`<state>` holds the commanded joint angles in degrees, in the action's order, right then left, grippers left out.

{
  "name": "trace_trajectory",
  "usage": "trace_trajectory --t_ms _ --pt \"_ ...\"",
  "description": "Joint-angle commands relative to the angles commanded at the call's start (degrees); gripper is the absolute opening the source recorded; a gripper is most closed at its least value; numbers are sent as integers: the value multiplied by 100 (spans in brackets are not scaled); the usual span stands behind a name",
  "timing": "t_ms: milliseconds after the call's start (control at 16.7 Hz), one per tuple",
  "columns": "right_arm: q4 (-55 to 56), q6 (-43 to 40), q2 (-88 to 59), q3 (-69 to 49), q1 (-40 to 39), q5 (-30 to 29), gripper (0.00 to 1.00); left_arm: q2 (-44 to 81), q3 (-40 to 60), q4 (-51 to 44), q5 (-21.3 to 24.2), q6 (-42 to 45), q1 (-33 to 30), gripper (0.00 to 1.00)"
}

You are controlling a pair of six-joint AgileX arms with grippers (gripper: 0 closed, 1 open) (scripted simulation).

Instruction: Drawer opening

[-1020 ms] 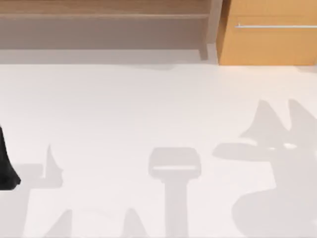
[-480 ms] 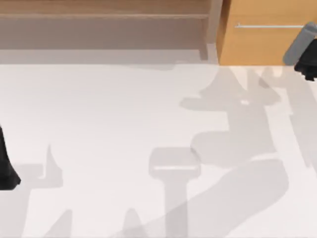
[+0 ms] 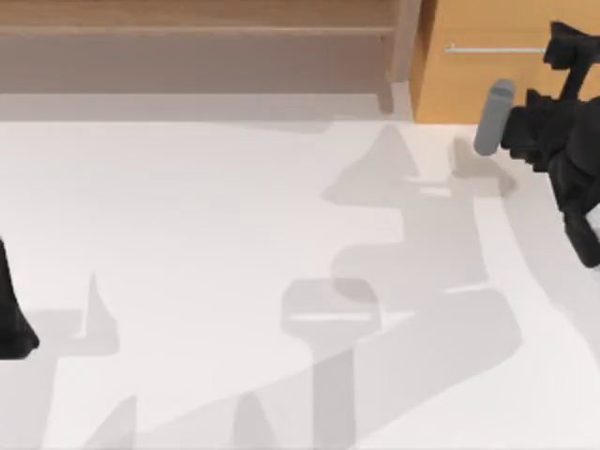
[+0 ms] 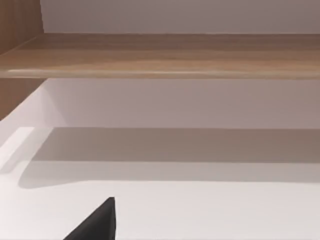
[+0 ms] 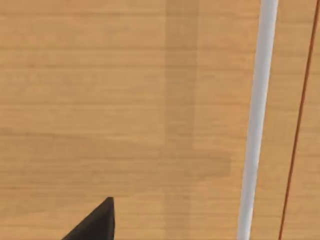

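One drawer [image 3: 487, 80], one silver handle [image 5: 256, 120]

Rendered simulation workspace: plain white table [image 3: 234, 234], wooden shelf unit [image 3: 197, 47].

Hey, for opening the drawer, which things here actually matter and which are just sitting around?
Part of the job:
- drawer, top view's far right
- its silver handle
- right pincer, up at the handle

Not part of it:
- grey-brown shelf unit, far left
- left pincer, parked at the table's left edge
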<state>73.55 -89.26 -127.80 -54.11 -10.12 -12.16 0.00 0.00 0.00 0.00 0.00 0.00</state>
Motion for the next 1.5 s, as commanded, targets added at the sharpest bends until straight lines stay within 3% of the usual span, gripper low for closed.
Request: trace_trajectory --t_ms 780,1500 --pt "-370 -3 -298 -669 72 69 100 0 0 0 0 0 0 100" --pt "-370 -3 -298 -669 72 69 10 0 0 0 0 0 0 100"
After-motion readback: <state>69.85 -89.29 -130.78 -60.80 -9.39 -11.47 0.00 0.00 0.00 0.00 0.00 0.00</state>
